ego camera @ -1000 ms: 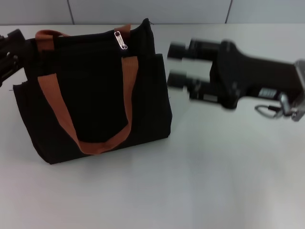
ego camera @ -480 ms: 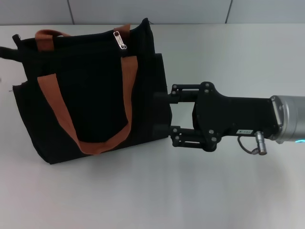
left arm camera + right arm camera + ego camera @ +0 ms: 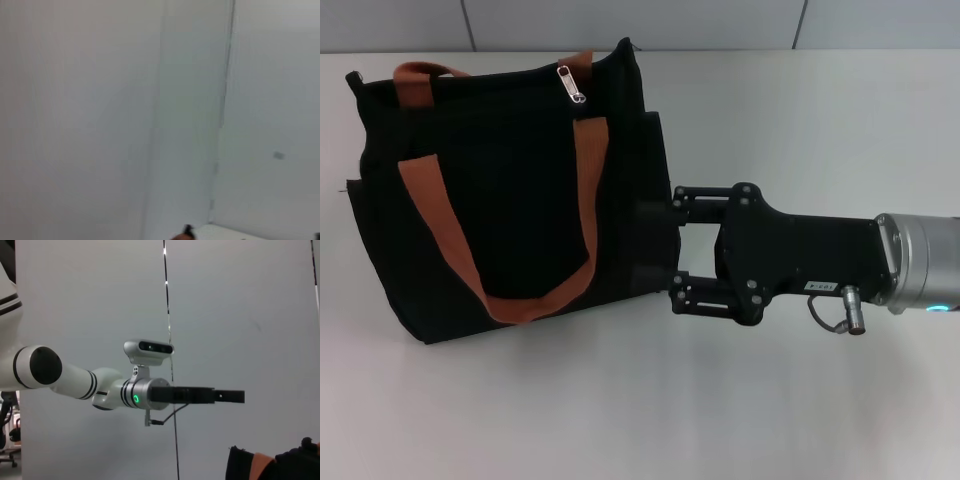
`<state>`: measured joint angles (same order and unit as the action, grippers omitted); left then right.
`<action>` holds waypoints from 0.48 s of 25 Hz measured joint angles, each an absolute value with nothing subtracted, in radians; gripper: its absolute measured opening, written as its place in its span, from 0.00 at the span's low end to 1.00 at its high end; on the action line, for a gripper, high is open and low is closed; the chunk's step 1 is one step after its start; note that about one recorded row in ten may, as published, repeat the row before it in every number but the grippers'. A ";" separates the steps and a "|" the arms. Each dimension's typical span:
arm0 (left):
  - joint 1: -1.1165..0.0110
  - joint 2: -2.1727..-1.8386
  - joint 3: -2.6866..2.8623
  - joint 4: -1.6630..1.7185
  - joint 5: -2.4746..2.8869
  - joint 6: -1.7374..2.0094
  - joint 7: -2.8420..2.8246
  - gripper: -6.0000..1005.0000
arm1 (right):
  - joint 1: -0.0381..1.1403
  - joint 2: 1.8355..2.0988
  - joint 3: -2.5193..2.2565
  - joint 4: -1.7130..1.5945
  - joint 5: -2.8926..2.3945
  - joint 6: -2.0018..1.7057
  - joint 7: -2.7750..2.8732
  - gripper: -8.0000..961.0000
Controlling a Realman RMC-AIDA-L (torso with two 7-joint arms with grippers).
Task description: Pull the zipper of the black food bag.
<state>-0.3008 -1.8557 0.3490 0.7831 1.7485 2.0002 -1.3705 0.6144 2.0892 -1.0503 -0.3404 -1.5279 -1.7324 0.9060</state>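
The right gripper (image 3: 655, 245) lies low over the tabletop (image 3: 770, 400) at the right-hand side of the black food bag (image 3: 510, 190), its two fingers (image 3: 655, 210) spread wide and pointing toward the bag's side panel. The tips of both fingers reach past the bag's right edge and seem to touch the fabric, one nearer the bag's top, the other nearer its base; nothing is held between them. Behind the fingers the black gripper body runs back to a silver wrist cuff (image 3: 920, 265), with a small silver connector plug (image 3: 850, 305) hanging under it.

The bag stands upright on the left half of the pale tabletop, its broad face toward the head camera. Two rust-orange handles (image 3: 585, 190) show: one droops in a long loop down the front face, the other lies along the top edge. The zipper (image 3: 571, 84), a small silver pull tab, sits on the zip line near the top edge, toward the bag's right end and just beside the upper end of the front handle. It is well apart from the right gripper's fingers.

In the right wrist view the left gripper (image 3: 230, 396) shows held up in the air in front of a pale wall, on its white arm (image 3: 75, 380), above a corner of the bag. Whether its fingers are apart or together cannot be told.
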 joint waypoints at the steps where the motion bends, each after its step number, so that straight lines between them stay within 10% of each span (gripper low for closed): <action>1: -0.286 -1.863 0.417 0.787 1.713 2.013 -1.368 0.81 | 0.615 2.089 -1.052 -0.338 -1.529 -1.731 0.901 0.68; 12: -0.268 -1.990 0.797 0.688 1.742 1.992 -1.092 0.81 | 0.616 2.090 -1.095 -0.261 -1.548 -1.690 0.865 0.73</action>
